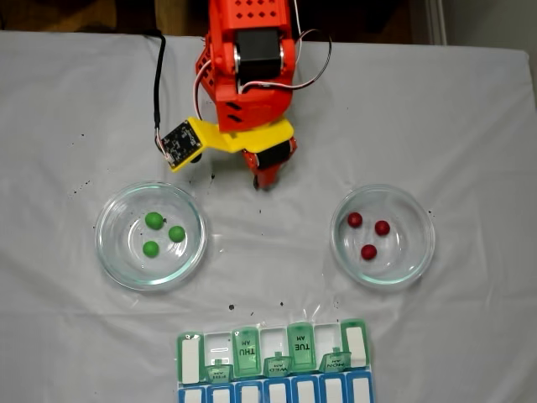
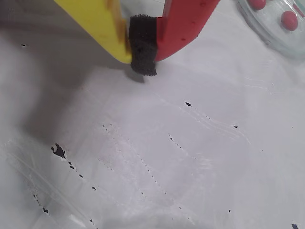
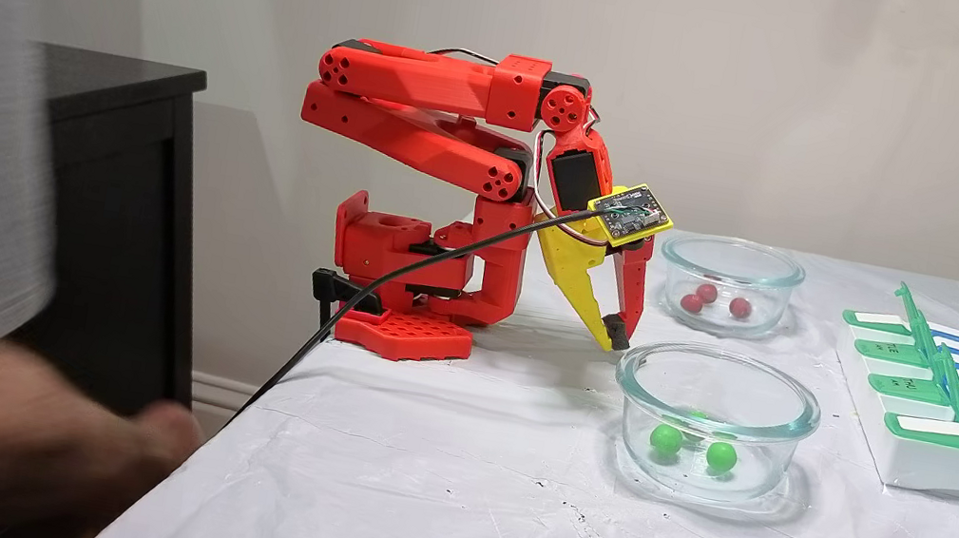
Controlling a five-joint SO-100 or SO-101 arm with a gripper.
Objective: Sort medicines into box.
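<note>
3 green balls (image 1: 159, 232) sit in a dish (image 1: 115, 260); pincer (image 2: 143, 50) closed, empty.

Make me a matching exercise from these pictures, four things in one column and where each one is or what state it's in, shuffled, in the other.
Things:
1. green balls
2. red balls
3. pincer
4. pill organizer

Places or states, as the top-down fixed view shows them:
A. shut, tip near the cloth between the two dishes
B. in the right-hand glass dish
C. at the near edge, several green lids flipped up
D. in the left-hand glass dish

Pairs: 1-D, 2-B, 3-A, 4-C
</note>
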